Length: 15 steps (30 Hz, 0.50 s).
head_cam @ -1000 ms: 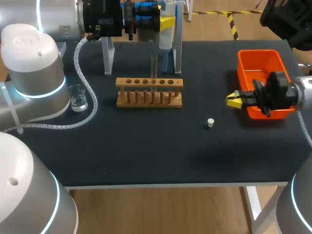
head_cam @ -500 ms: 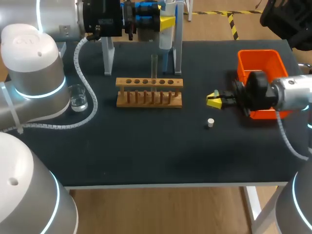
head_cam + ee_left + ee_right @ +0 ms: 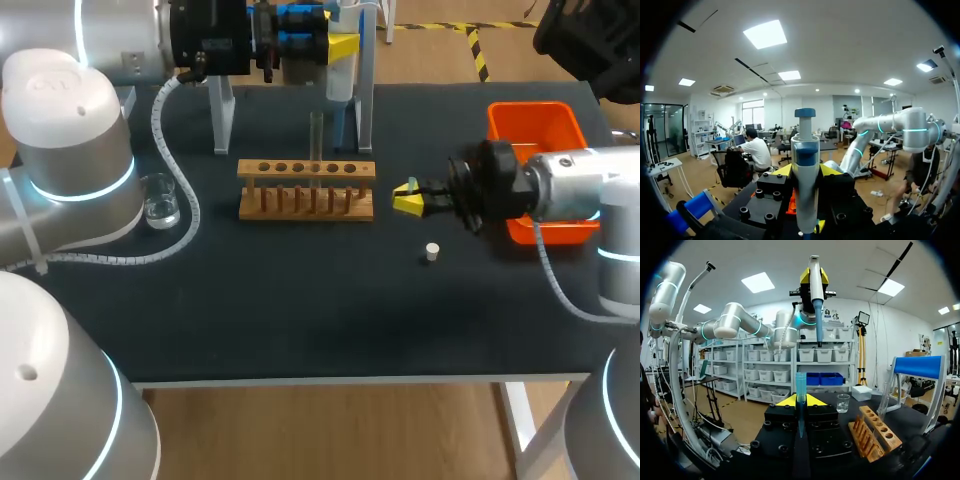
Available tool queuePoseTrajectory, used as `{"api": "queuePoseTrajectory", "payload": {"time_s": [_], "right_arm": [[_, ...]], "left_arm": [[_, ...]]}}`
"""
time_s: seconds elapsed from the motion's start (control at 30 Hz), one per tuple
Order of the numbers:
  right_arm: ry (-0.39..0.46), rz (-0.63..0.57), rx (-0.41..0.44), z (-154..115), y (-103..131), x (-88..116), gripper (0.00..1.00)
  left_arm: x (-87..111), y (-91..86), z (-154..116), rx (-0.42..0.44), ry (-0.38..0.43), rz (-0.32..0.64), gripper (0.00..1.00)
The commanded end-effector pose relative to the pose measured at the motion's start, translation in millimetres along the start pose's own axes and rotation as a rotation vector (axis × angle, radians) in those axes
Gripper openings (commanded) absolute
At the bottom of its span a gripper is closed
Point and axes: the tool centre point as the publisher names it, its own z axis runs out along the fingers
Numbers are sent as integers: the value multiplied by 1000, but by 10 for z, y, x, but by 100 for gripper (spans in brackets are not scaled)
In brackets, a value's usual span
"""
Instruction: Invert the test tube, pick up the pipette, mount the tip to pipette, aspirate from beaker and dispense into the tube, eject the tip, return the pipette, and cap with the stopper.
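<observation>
Two loads held; every item sits well back from the near edge of the tabletop (image 3: 300, 330).
Left gripper (image 3: 805, 172) is clamped on the pipette (image 3: 805, 145) above the far edge; right gripper (image 3: 408, 198) pinches a tip (image 3: 800, 385) just right of the rack (image 3: 306, 188), its tube (image 3: 316, 140) upright. Stopper (image 3: 432, 252) lies near it, bin (image 3: 540, 120) by the right edge, beaker (image 3: 160, 205) left of the rack.

right claw (image 3: 408, 198) beside rack (image 3: 306, 189) — stopper (image 3: 431, 251) near

Lab setting, folks: a black bench (image 3: 300, 320) carries a wooden test tube rack (image 3: 306, 190) and a glass beaker (image 3: 160, 205), the left claw (image 3: 806, 172) grips a pipette (image 3: 805, 145), the right claw (image 3: 800, 401) a pipette tip (image 3: 800, 382).
</observation>
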Motion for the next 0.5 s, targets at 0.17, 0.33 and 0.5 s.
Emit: {"api": "queuePoseTrajectory", "payload": {"time_s": [0.17, 0.33, 0.5], "right_arm": [[3, -7, 15, 220, 25, -118, 0], [6, -15, 21, 327, 46, -156, 0], [5, -14, 29, 402, 26, -186, 0]], "left_arm": [[3, 3, -7, 3, 0, 1, 0], [3, 3, -7, 3, 0, 1, 0], [3, 3, -7, 3, 0, 1, 0]]}}
